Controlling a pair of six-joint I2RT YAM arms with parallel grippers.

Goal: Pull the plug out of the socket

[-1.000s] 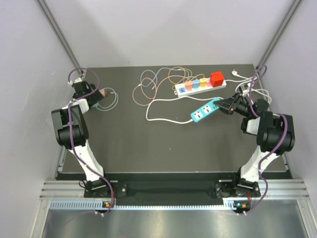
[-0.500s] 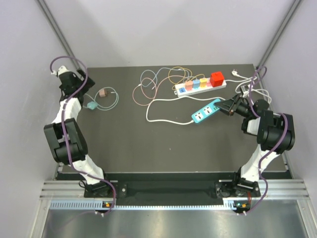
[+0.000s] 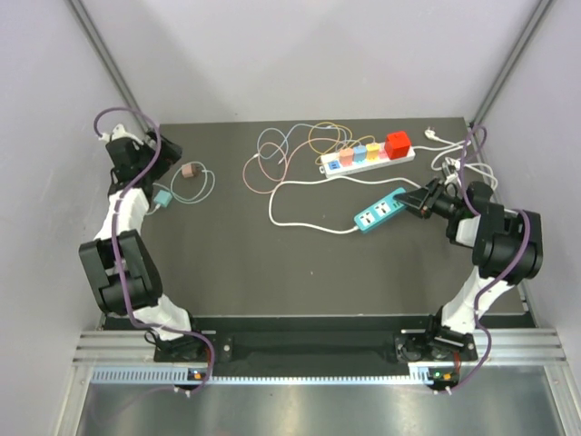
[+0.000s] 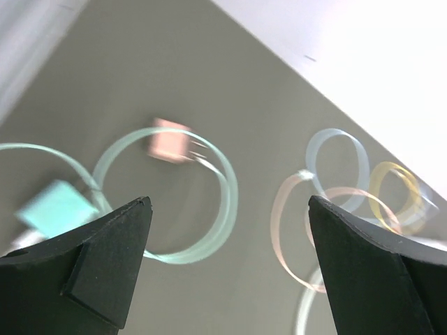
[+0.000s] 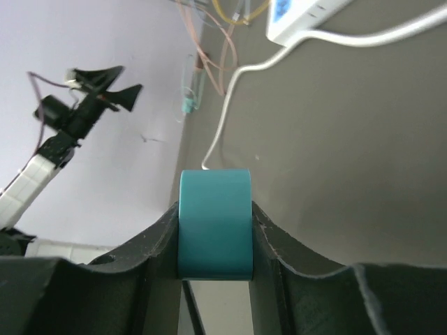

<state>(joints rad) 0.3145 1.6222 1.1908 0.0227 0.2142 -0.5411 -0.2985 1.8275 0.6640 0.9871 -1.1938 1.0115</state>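
Observation:
A teal power strip (image 3: 379,213) is held up mid-right over the dark table, and nothing is plugged into it. My right gripper (image 3: 414,202) is shut on its right end; the right wrist view shows the teal end (image 5: 215,223) clamped between both fingers. A small teal plug (image 3: 162,197) and a pink plug (image 3: 190,170) lie loose at the far left on a pale teal cable loop (image 3: 204,186). My left gripper (image 3: 141,168) is open and empty, above and left of them. In the left wrist view the pink plug (image 4: 170,139) and teal plug (image 4: 56,207) lie beyond its spread fingers (image 4: 105,258).
A white power strip (image 3: 368,156) at the back holds blue, pink, yellow and red plugs. Thin coloured cable loops (image 3: 290,145) lie left of it. A white cord (image 3: 300,218) runs from the teal strip across the middle. White cables (image 3: 454,163) are bunched at the back right.
My left gripper has pulled back from the pink plug to the far-left corner, open. The teal plug now lies free on the table. My right gripper shifted the teal strip slightly nearer.

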